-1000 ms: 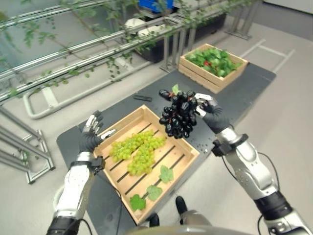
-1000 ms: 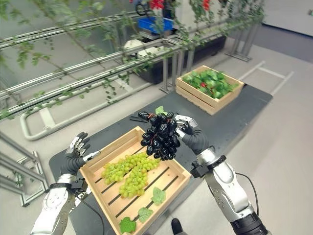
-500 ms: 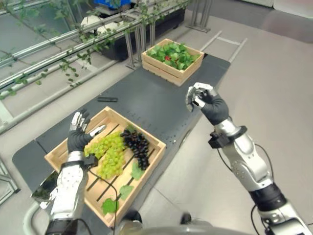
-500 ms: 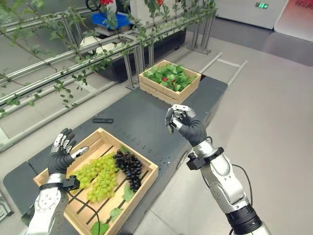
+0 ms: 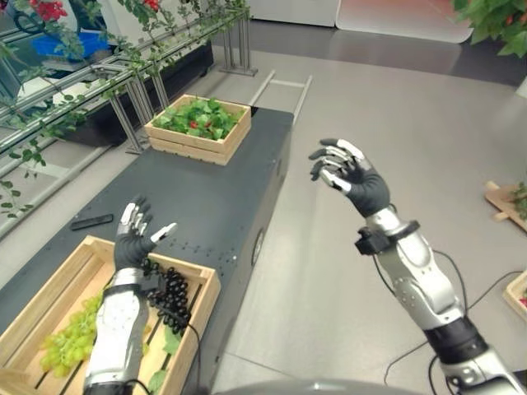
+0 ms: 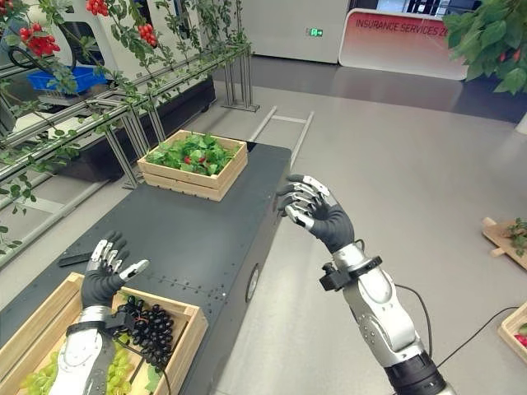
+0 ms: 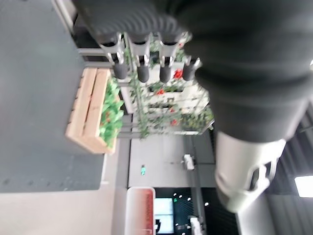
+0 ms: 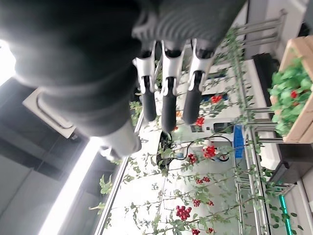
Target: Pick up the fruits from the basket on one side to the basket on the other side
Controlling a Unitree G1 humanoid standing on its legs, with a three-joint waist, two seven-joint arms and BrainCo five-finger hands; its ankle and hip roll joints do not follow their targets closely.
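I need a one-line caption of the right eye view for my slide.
Both hands, left hand and right hand, open and empty; black grapes lie beside green grapes in the near crate.
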